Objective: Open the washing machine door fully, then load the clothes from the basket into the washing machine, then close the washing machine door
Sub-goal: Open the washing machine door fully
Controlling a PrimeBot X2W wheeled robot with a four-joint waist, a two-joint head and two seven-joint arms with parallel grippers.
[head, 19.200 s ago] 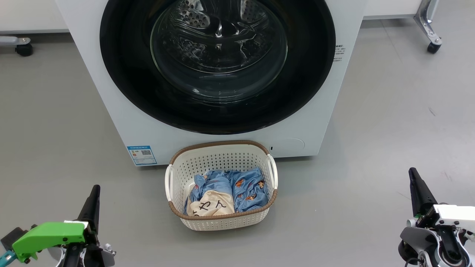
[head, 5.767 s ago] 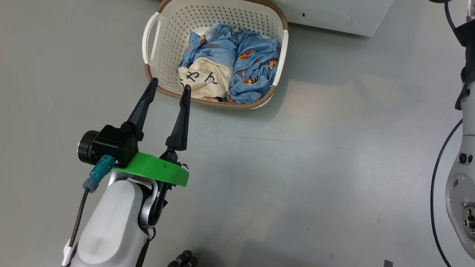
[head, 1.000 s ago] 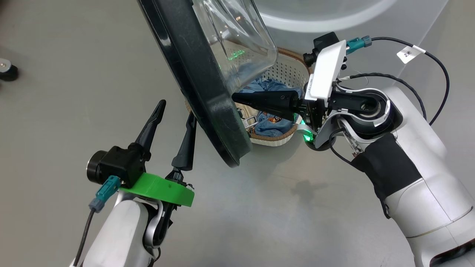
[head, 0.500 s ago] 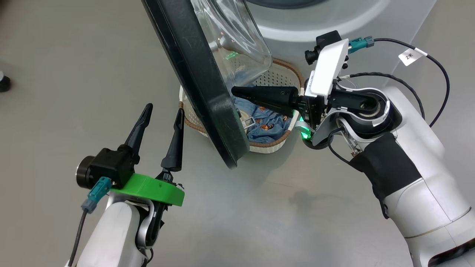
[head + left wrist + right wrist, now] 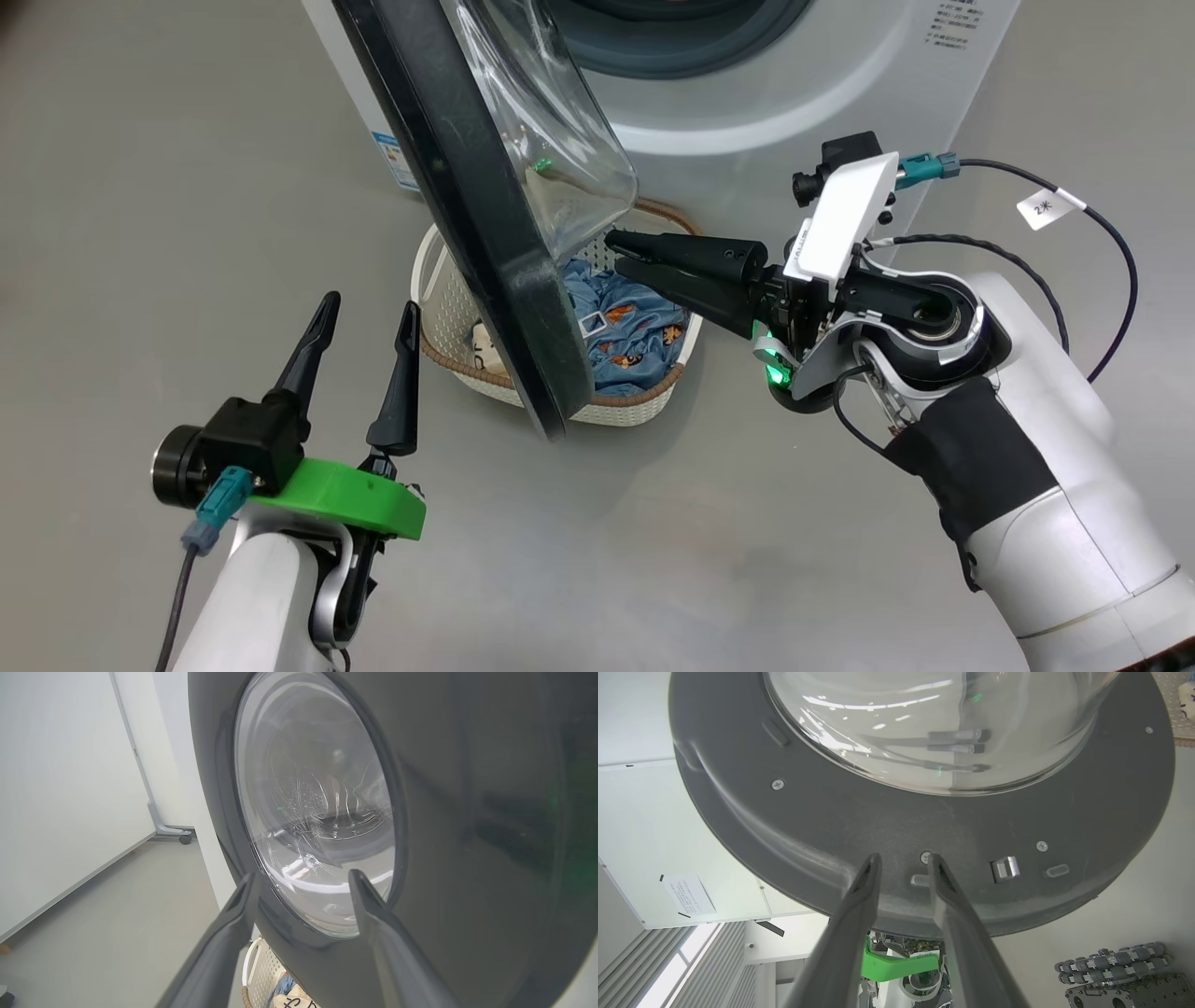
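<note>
You've got plain grey floor (image 5: 140,233) all around, a bit shiny. In the left wrist view there's a big white wall panel (image 5: 60,788) on the left, and behind it a metal stand leg (image 5: 161,821) on a small black caster (image 5: 185,838). In the right wrist view, a paper sheet (image 5: 689,895) is stuck on a white wall with slatted blinds (image 5: 691,970) near it, and a bunch of grey rollers (image 5: 1111,963) sits in the lower right corner.

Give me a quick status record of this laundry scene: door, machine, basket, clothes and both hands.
door: washing machine door partly open, swung out over the basket
washing machine: drum opening exposed
basket: on the floor before the machine
clothes: in the basket, not yet loaded
left hand: open, empty, beside the door's outer face
right hand: slightly open, empty, pointing at the door's inner face
</note>
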